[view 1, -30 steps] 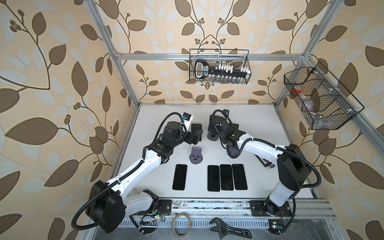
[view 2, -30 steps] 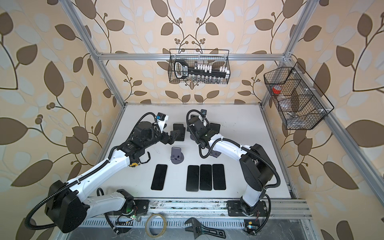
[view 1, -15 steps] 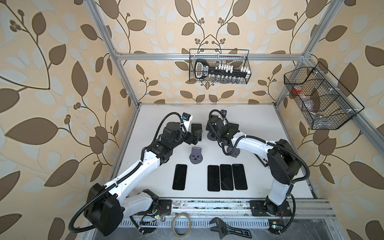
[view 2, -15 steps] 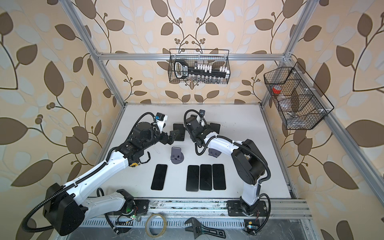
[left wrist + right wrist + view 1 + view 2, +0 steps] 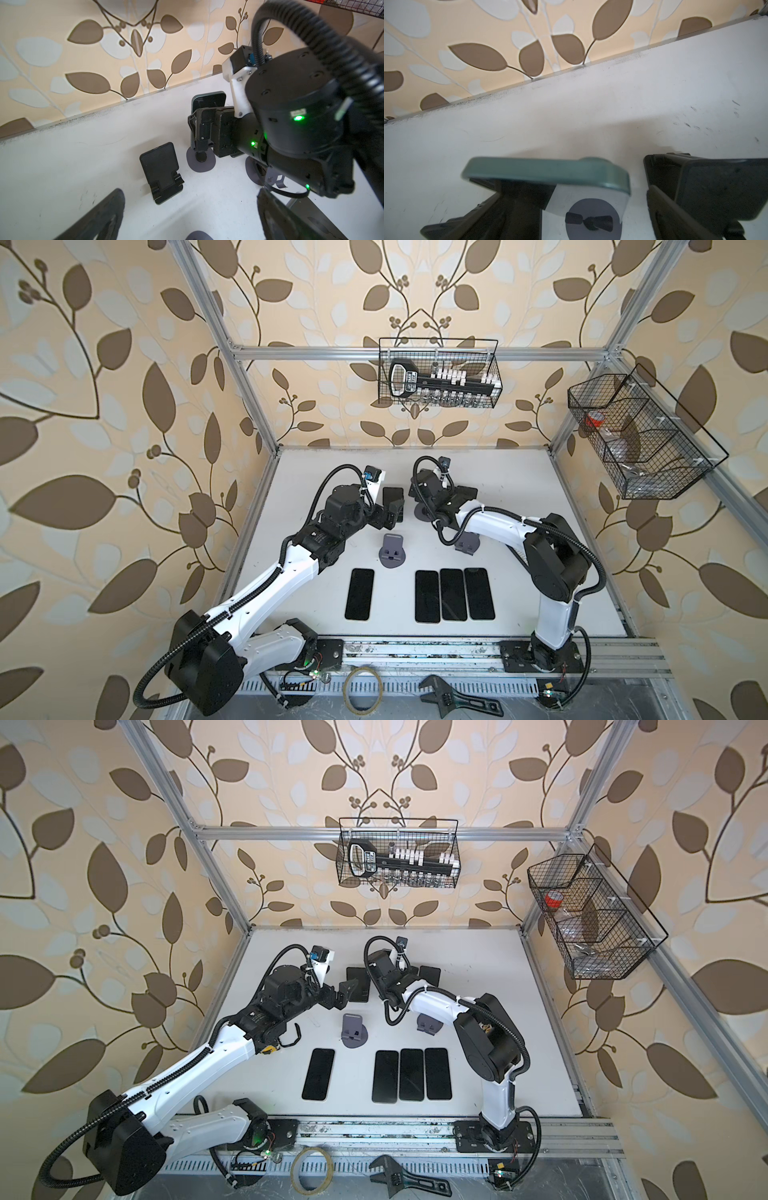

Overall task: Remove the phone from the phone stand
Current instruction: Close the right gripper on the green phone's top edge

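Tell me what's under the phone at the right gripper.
A round grey stand base with a black knob shows below the phone. The cradle that holds it is covered by the phone itself.

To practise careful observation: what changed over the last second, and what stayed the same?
The right gripper edged left in both top views, elbow swinging inward, jaws open either side of the phone on its stand, not gripping. The left gripper, flat phones and empty stand stayed.
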Available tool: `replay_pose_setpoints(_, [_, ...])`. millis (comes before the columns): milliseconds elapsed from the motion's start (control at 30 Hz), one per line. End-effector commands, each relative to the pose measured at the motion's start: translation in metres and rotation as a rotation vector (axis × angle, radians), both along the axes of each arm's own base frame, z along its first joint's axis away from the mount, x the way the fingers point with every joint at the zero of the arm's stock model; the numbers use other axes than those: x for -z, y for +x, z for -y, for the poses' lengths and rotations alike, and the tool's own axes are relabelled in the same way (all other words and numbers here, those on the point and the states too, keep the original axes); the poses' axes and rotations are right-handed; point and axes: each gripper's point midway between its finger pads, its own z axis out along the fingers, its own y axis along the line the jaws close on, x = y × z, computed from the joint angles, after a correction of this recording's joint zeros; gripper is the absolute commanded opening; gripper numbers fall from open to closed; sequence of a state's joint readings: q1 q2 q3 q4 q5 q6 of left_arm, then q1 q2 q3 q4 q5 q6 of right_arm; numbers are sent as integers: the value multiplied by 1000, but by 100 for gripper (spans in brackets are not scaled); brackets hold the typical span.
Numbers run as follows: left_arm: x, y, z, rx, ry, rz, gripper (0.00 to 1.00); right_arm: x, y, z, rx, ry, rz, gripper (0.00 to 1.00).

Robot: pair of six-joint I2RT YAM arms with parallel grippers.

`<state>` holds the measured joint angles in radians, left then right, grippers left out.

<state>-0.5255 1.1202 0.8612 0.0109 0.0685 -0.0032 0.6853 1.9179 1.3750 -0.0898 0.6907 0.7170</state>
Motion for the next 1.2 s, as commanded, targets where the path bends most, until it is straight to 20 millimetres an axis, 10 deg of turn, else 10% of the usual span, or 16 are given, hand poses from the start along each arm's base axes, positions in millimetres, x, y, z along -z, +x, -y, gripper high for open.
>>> replay_pose_setpoints(0, [-14,-4,-1,-1,-4,55,99,0,5,-2,15,-34,3,100])
replay_pose_setpoints(1167, [-12,-9,5,21,17,62,99,8,18,-7,10,-115,1,82])
